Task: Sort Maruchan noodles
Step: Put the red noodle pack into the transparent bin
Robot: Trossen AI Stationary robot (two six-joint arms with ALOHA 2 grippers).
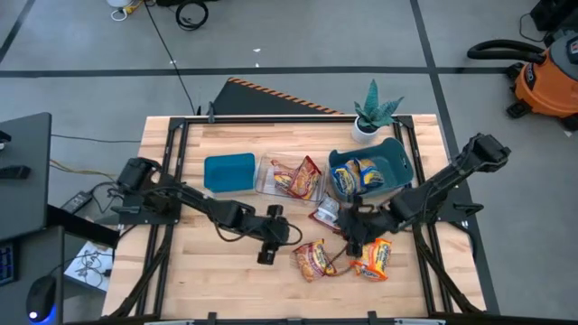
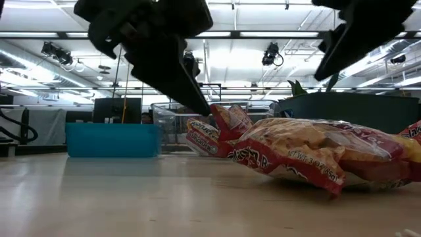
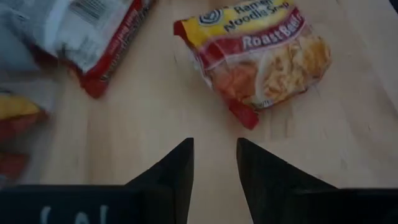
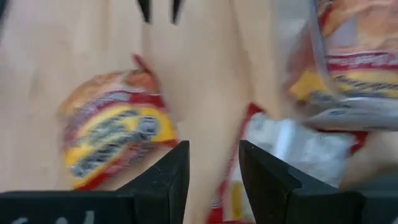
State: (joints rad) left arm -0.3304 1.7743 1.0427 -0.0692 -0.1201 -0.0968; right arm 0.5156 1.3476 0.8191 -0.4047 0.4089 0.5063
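High view shows the left gripper (image 1: 267,256) over bare wood near the table's (image 1: 181,280) front, just left of a red-and-yellow noodle packet (image 1: 312,259) lying flat, its long axis angled toward the front-left. Left wrist view has the 2 fingers (image 3: 171,177) a narrow gap apart with nothing between them, and the packet ahead, its "Roast Beef" label readable and one red end pointing back at the gripper. The right gripper (image 1: 352,242) hovers between that packet and an orange packet (image 1: 373,258) just to its right, fingers parted slightly and empty in the right wrist view. A face-down packet (image 1: 326,213) lies behind them on the wood. 2 red packets sit in the clear bin (image 1: 267,177); blue-and-yellow packets (image 1: 358,175) sit in the teal bin (image 1: 397,162). The blue bin (image 1: 228,171) stands at the left of the row.
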